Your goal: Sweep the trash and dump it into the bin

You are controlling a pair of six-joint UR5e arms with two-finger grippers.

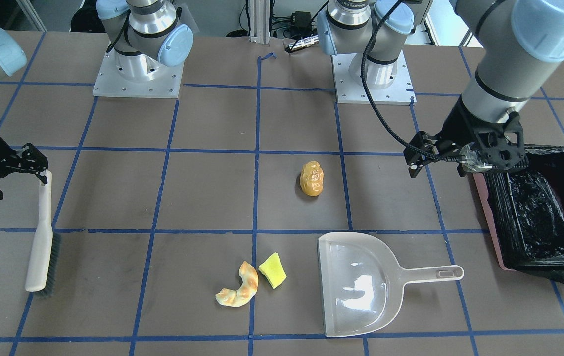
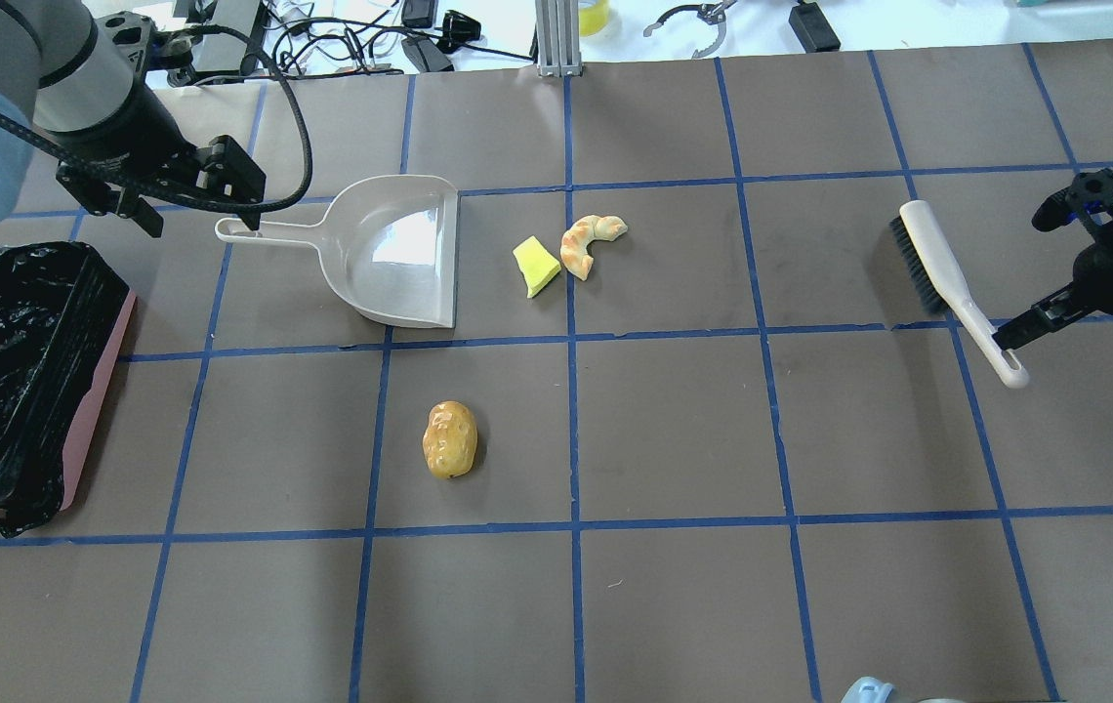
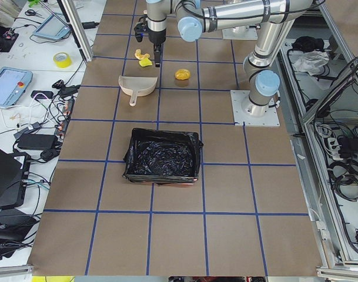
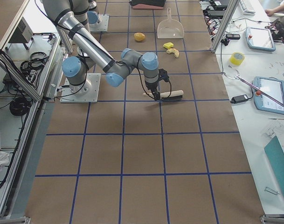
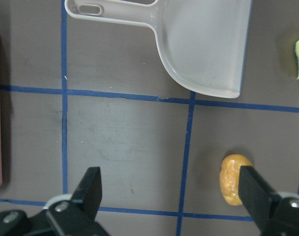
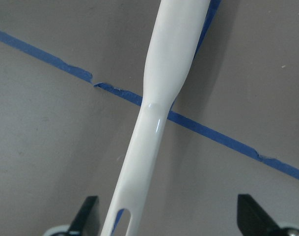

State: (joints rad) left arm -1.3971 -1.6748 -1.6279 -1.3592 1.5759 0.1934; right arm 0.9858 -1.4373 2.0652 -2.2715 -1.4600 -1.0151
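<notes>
Front view: the potato (image 1: 311,178), croissant (image 1: 239,289) and sponge (image 1: 272,270) lie loose on the table (image 1: 203,198). Croissant and sponge sit just beside each other near the dustpan (image 1: 356,287) mouth, with the potato apart and nearer the robot. The bin (image 1: 485,202) stands well off at the left arm's end.

Overhead: my left gripper (image 2: 203,223) hangs by the tip of the pan's handle, between pan and bin. My right gripper (image 2: 1027,278) sits at the handle end of the brush (image 2: 937,264).

Left wrist: the jaws are spread wide with nothing between them, over bare table.

Right wrist: the jaws are wide apart and straddle the brush handle, which runs close to one finger. They are not clamped on it.

I expect the trash to be light. The rounded potato will likely roll, the sponge is soft, and the croissant's curve may snag bristles. The handle looks stiff and glossy, so slippery. I'd grip its narrow neck above the slot. The thin pan may skid, so I'd hold its handle.
</notes>
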